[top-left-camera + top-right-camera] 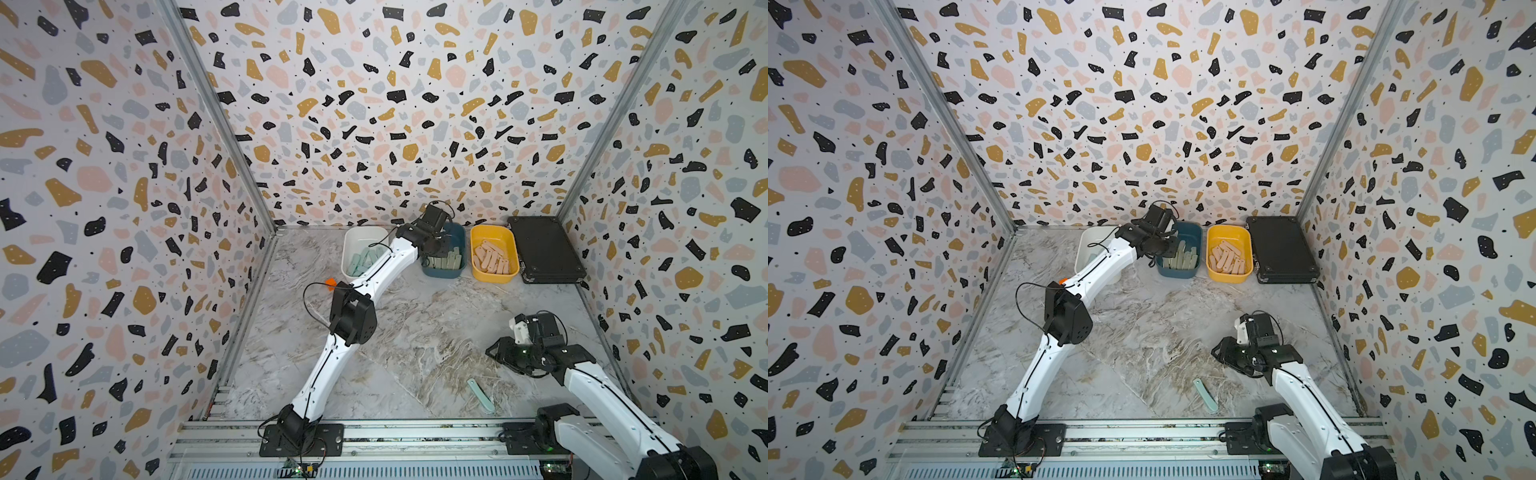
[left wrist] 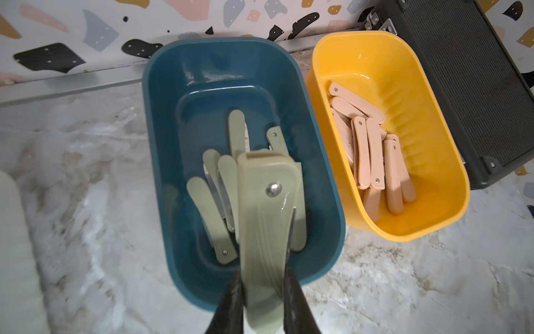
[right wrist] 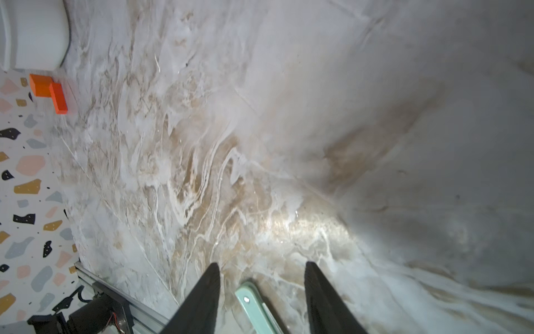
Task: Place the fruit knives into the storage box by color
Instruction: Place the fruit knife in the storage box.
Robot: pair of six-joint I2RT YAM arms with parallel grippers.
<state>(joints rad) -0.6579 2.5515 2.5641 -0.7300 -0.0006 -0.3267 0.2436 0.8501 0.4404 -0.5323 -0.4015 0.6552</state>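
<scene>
Left gripper (image 2: 263, 279) clamped on green knife (image 2: 265, 202) over teal tub (image 2: 153, 115): lower, then release among the greens; right gripper (image 3: 261, 270), jaws apart, near mint knife (image 3: 254, 306).

The marble-patterned tabletop (image 1: 415, 332) carries a row of tubs along its far edge: a white tub (image 1: 354, 245), a teal tub (image 1: 442, 272), a yellow tub (image 1: 496, 277); a black case (image 1: 544, 249) lies just beside the yellow one; two orange blocks (image 3: 47, 89) sit near the white tub; one mint-blue fruit knife (image 1: 481, 395) lies flat near the front edge.
</scene>
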